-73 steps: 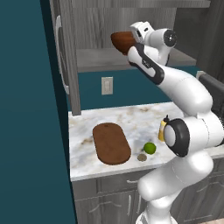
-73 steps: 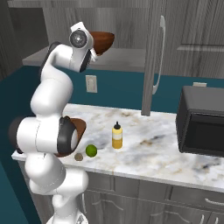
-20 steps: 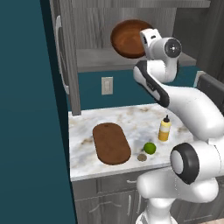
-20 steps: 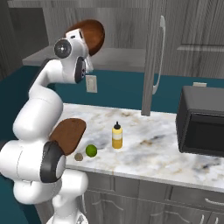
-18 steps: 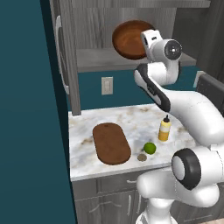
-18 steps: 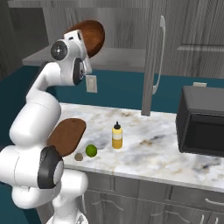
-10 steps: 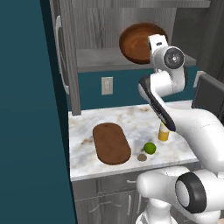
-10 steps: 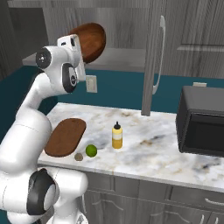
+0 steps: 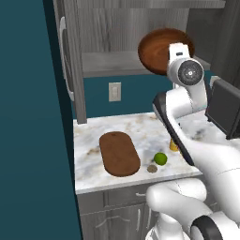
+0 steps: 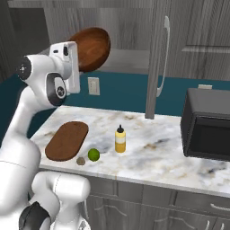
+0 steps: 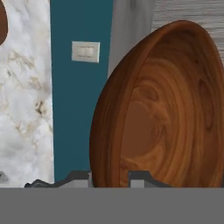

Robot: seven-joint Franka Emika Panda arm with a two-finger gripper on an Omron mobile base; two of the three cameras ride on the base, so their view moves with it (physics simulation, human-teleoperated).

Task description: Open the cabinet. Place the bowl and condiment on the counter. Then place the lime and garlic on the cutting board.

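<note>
The dark wooden bowl hangs tipped on edge in front of the open cabinet's shelf, high above the counter. My gripper is shut on the bowl's rim, one fingertip on each side. On the counter stand the yellow condiment bottle, the lime and the garlic, right beside the oval cutting board. The board is bare.
The cabinet doors stand open, jutting out over the counter. A dark microwave sits at the counter's right end. A wall outlet is on the teal backsplash. A teal wall bounds the left side.
The arm has swung to the right with the bowl in its grip, carrying it out from the shelf and tipping it further on edge. The things on the counter have not moved.
</note>
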